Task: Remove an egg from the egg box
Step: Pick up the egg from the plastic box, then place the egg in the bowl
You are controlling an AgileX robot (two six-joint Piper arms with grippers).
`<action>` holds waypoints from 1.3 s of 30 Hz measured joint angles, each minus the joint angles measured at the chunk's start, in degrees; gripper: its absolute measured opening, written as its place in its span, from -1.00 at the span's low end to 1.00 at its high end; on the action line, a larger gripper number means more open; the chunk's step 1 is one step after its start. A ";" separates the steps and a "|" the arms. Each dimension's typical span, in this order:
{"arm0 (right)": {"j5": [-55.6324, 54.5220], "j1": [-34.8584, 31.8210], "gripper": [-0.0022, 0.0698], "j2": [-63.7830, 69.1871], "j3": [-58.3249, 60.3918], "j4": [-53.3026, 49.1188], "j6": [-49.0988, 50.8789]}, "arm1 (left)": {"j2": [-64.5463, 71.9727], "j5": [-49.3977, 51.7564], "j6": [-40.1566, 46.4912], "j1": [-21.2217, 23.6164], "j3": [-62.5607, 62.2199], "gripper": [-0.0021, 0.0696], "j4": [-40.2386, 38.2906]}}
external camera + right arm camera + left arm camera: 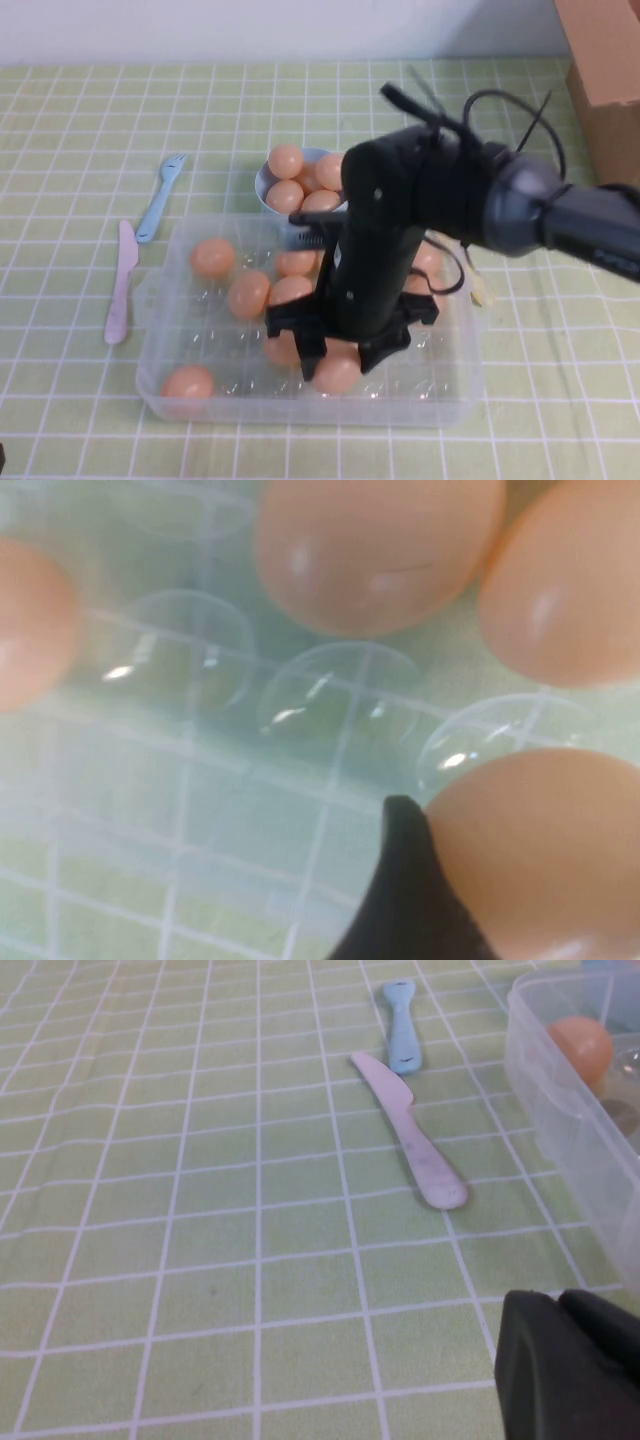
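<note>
Egg (337, 375): smooth, matte orange-tan oval, just over the near row of the egg box, between the black fingers of the right gripper (338, 358). Right wrist view showed the same egg (545, 855) filling the corner of the frame, one dark fingertip (405, 880) pressed against its side; the fingers stood spread on either side of it, and whether they gripped it firmly could not be told.

Egg box (160, 385): large rectangular tray of clear, slightly milky plastic with rows of round dimples, lying on the green checked tablecloth (80, 120). Several more eggs of the same colour sat in it, among them one at the near left corner (188, 382), one at the far left (212, 257) and a pair near the middle (249, 294).

Right arm: black, reaching from the right side down into the middle of the box.

Light-blue bowl (262, 185): just beyond the far edge of the box, heaped with further eggs.

Pink plastic knife (120, 285) and blue plastic fork (160, 197): on the cloth left of the box, apart from it.

Cardboard box (605, 80): far right corner.

Left gripper (570, 1370): low over the cloth near the box's left side, close to the knife (410, 1130); finger state could not be told.
</note>
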 joint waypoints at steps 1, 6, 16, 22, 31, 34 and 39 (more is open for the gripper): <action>0.13 0.00 0.22 -1.27 -0.27 -0.28 0.00 | 0.00 0.00 0.00 0.00 0.00 -0.96 0.00; 1.05 -1.49 0.22 -4.74 -4.51 -2.00 -1.63 | 0.00 0.00 0.00 0.00 0.00 -0.96 0.00; -19.64 -8.17 0.22 -3.97 -6.92 -8.41 -8.02 | 0.00 0.00 0.00 0.00 0.00 -0.96 0.00; -30.93 -9.24 0.22 1.89 -9.41 -6.57 -14.04 | 0.00 0.00 0.00 0.00 0.00 -0.96 0.00; -32.00 -9.38 0.22 12.20 -20.92 -5.92 -20.23 | 0.00 0.00 -0.10 0.00 0.00 -0.96 0.00; -30.92 -9.38 0.22 14.38 -23.91 -5.92 -21.87 | 0.00 0.00 -0.10 0.00 0.00 -0.96 0.00; -30.43 -9.38 0.21 16.40 -25.60 -5.92 -23.23 | 0.00 0.00 -0.10 0.00 0.00 -0.96 0.00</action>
